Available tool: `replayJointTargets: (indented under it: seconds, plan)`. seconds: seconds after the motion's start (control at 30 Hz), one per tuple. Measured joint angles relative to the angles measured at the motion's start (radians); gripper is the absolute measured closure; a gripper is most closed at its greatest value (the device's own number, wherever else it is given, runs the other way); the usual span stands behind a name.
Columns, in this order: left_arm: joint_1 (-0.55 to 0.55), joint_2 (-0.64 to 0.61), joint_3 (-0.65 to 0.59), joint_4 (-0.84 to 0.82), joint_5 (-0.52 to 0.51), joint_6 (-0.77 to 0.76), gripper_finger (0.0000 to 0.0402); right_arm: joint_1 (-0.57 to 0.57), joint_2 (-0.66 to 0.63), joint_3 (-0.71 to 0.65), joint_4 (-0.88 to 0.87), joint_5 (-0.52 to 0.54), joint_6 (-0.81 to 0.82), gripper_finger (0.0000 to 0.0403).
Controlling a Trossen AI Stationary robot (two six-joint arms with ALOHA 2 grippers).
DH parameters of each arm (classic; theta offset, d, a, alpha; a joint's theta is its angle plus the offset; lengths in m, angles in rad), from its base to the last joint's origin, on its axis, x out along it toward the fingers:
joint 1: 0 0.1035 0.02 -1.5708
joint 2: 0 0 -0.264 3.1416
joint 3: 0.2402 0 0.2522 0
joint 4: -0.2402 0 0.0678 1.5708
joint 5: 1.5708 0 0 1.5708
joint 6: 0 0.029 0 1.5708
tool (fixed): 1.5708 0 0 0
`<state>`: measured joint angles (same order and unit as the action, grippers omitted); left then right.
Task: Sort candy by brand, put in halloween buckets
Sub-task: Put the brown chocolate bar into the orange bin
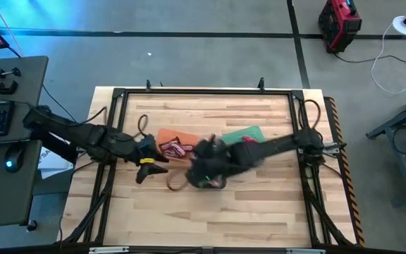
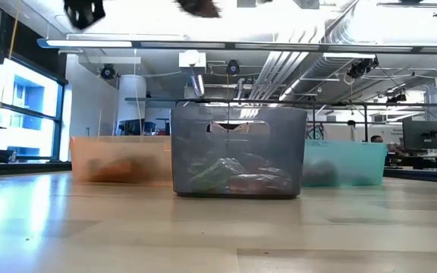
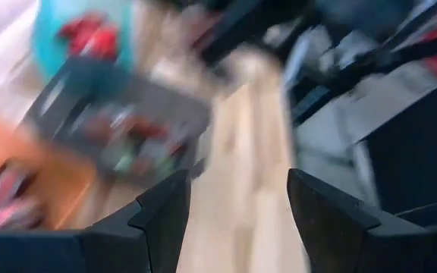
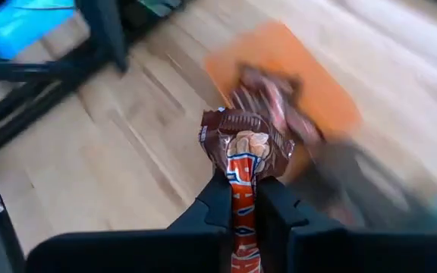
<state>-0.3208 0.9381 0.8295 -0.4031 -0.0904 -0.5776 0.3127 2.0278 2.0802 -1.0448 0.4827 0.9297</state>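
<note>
The right gripper [image 4: 241,199] is clamped tight on a brown and orange candy bar [image 4: 243,148], which sticks out past its fingertips. In the high view this gripper [image 1: 206,173] hangs over the middle of the table, covering the grey bin there. The left gripper [image 3: 237,208] has its jaws about half open with nothing between them, and it sits [image 1: 149,164] just beside the orange bucket [image 1: 176,143] on the left.

Along the near edge the table is open planks. Black frame rails run round its rim, with cables at the right side.

From table height, three containers stand in a row: the grey translucent bin [image 2: 239,152] nearest, full of mixed wrappers, the orange bucket [image 2: 120,159] left behind it and the green bucket [image 2: 344,163] right behind it. Beyond lies an office with windows, monitors and ceiling ducts.

The right wrist view shows the held bar. There the orange bucket [image 4: 302,76] holds brown wrapped candy [image 4: 268,98].
</note>
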Motion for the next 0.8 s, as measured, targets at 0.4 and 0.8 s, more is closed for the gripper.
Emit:
replayJointTargets:
  seconds: [0.4, 0.8]
  plan:
    - [-0.095, -0.236, 0.000, 0.106, -0.240, 0.039, 0.0190, -0.289, 0.105, -0.001, 0.332, -0.255, -0.396, 0.0384]
    - [-0.099, -0.316, 0.001, 0.108, -0.384, 0.133, 0.0190, -0.339, 0.159, -0.001, 0.368, -0.397, -0.390, 0.0266]
